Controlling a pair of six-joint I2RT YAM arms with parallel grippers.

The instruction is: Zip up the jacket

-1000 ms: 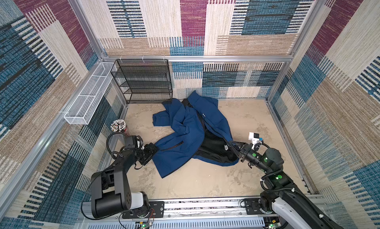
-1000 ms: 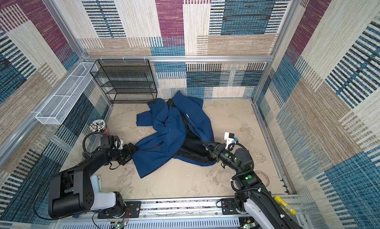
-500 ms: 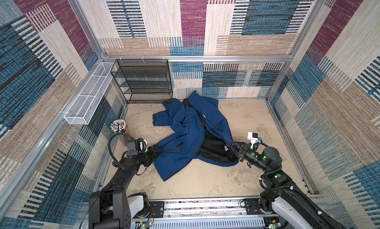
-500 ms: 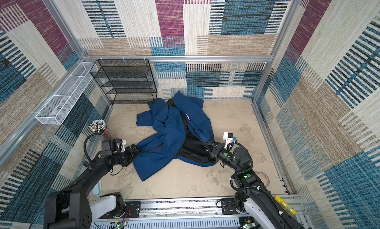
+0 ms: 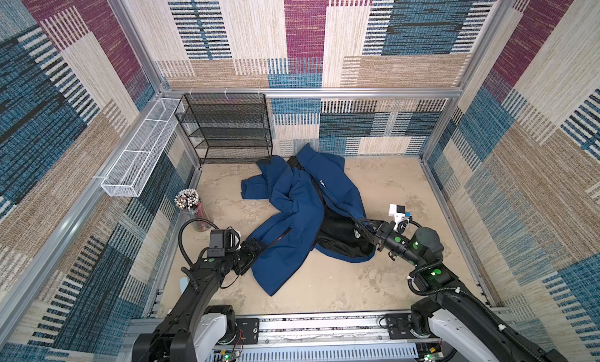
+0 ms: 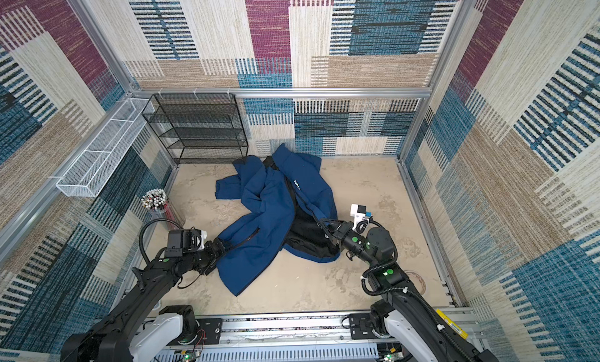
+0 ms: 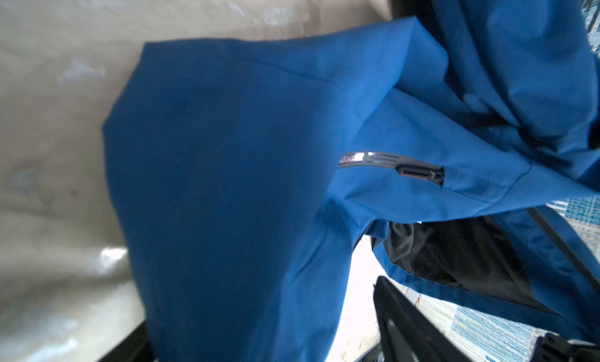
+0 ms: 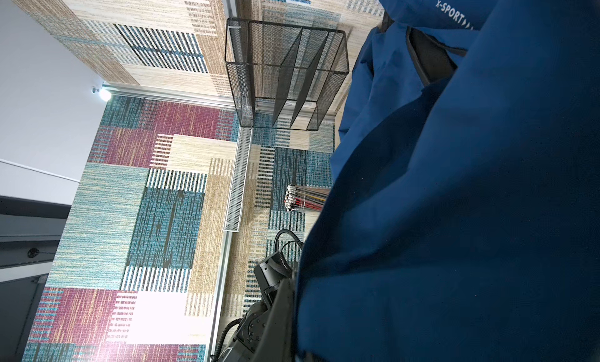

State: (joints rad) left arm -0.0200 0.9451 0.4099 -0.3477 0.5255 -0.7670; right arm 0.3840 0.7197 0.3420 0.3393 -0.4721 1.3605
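Left wrist view alone shows left pincer (image 7: 256, 315) spread around the jacket (image 7: 227, 181); right pincer (image 5: 359, 224) seemingly pinches it.

Navy blue jacket (image 5: 292, 214) with black lining (image 5: 337, 237); black mesh rack (image 5: 227, 128); white wire basket (image 5: 136, 164).

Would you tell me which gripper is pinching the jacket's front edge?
The right gripper, shut on the jacket at its open front edge; the left gripper is open at the opposite side.

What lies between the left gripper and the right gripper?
The jacket: its blue front panel, then black lining, spans from the left gripper to the right gripper in both top views.
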